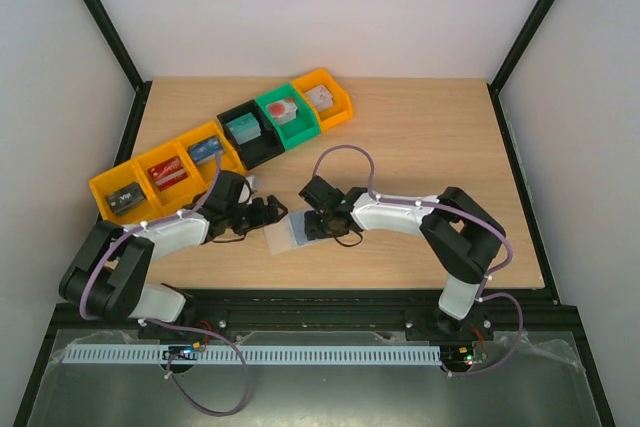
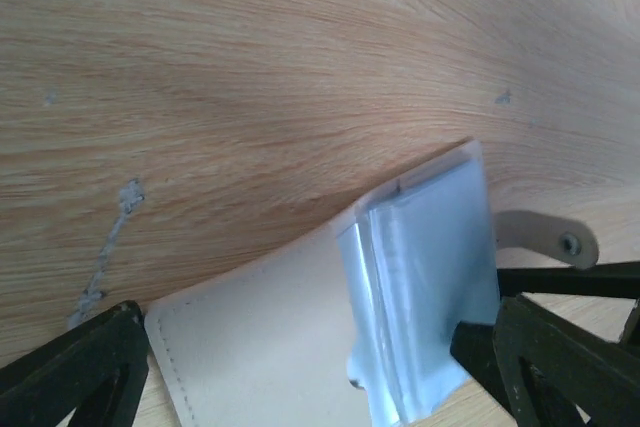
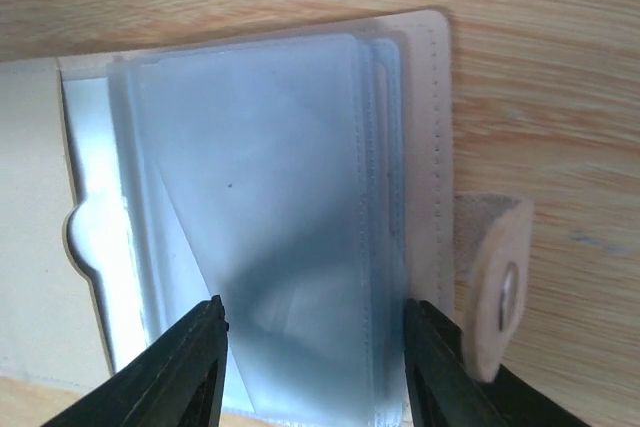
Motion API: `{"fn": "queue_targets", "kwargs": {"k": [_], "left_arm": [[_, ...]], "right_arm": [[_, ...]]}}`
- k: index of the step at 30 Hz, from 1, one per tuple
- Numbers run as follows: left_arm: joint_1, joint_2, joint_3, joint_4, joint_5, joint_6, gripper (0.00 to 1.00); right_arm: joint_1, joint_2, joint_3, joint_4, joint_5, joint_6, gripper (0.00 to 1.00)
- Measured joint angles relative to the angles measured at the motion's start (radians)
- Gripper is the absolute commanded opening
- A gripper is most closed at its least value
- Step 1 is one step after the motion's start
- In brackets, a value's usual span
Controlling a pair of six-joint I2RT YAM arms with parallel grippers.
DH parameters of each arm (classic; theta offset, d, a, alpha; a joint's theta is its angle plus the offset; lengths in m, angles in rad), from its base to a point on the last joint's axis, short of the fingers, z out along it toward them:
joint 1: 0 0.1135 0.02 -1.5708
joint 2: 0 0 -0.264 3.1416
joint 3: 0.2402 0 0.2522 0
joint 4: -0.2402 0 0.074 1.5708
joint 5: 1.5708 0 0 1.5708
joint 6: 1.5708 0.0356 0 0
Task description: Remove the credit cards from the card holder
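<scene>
Extraction starting: right pincer [image 3: 315, 347] half-open astride open card holder [image 3: 435, 147], left pincer [image 2: 310, 367] wide, empty; next we pinch a card

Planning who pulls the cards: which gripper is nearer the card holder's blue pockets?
Right. The right gripper sits directly over the blue pockets, fingers apart on either side of the stack. The left gripper is off at the card holder's beige flap, jaws wide.

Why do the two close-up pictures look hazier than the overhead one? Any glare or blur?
Top view: even light, soft shadows under the arms, card holder reasonably crisp. Left wrist view: its plastic sleeves glare pale blue; left fingers blurred. Right wrist view: grey shadow across the sleeves, right fingers soft-edged.
</scene>
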Motion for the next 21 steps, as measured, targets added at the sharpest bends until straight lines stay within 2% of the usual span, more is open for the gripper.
{"fn": "queue_targets", "kwargs": {"k": [9, 16, 19, 21], "left_arm": [[-0.012, 0.026, 0.0, 0.054, 0.012, -0.003, 0.71], [-0.029, 0.036, 0.0, 0.075, 0.029, -0.003, 0.62], [-0.032, 0.036, 0.0, 0.078, 0.035, -0.002, 0.62], [-0.032, 0.036, 0.0, 0.078, 0.036, -0.002, 0.63]], "right_arm": [[-0.001, 0.002, 0.01, 0.058, -0.126, 0.008, 0.45], [-0.004, 0.006, 0.01, 0.142, -0.211, 0.025, 0.4], [-0.005, 0.019, 0.01, 0.169, -0.237, 0.033, 0.29], [-0.005, 0.026, 0.01, 0.175, -0.248, 0.037, 0.15]]}}
